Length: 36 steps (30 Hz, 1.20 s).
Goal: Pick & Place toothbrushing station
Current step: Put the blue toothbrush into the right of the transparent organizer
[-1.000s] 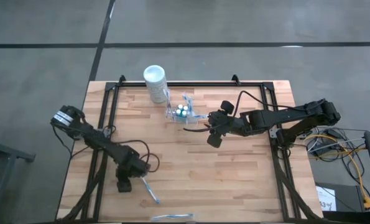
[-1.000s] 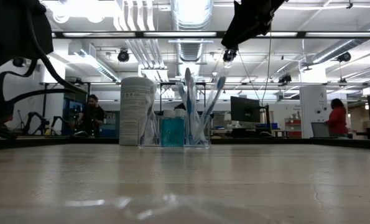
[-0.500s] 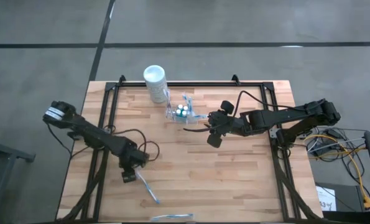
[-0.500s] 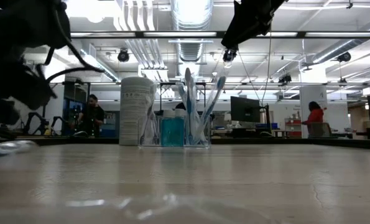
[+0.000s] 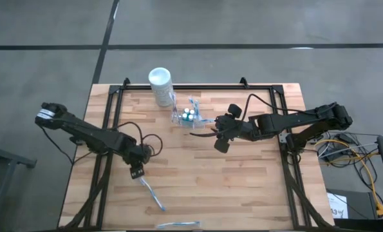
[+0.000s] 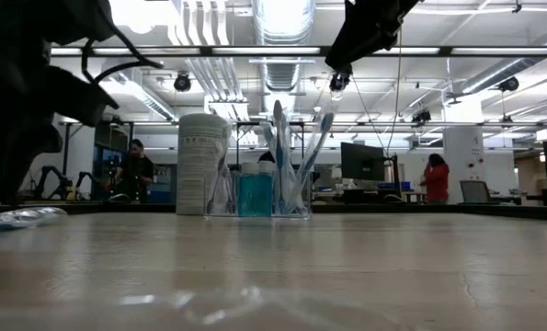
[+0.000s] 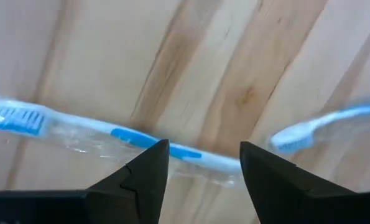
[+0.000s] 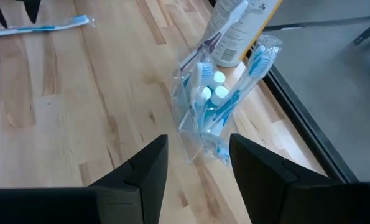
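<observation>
The left gripper (image 5: 136,173) has drawn back from the table's near edge toward 8 o'clock, fingers spread above a wrapped toothbrush (image 5: 151,194). At 12 o'clock, beside the white cylinder (image 5: 159,86), stands the toothbrushing station (image 5: 188,115). The right gripper (image 5: 212,136), spread and empty, hovers just to the right of it.

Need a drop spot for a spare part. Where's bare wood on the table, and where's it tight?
Bare wood: the stretch between the left tool and the right tool, and the near right corner. Tight: far middle edge, where the white cylinder and the toothbrushing station stand together; loose toothbrushes lie near the front left.
</observation>
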Motion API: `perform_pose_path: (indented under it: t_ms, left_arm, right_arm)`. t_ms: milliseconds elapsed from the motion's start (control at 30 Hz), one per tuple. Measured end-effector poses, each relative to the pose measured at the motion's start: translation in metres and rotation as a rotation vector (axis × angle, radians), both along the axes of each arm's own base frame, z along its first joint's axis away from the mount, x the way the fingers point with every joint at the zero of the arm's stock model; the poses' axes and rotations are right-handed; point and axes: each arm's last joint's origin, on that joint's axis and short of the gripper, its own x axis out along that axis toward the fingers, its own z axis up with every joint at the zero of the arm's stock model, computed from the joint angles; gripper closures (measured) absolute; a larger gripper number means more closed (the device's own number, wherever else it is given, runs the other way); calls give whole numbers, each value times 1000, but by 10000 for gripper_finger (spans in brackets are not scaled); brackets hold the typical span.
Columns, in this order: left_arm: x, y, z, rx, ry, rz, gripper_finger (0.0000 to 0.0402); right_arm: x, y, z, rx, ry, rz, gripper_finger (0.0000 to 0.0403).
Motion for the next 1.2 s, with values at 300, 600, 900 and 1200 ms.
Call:
perform_pose_path:
  t_ms: [300,600,900,1200]
  left_arm:
    - [-13,13,22,95,187,455,200]
    - [-11,27,50,341,59,796,200]
    - [-4,33,41,263,23,863,200]
    - [-11,37,13,200,109,850,200]
  right_arm:
    - [0,0,0,-7,0,6,234]
    - [0,0,0,-6,0,6,234]
    - [0,0,0,-6,1,6,234]
    - [0,0,0,-7,4,7,234]
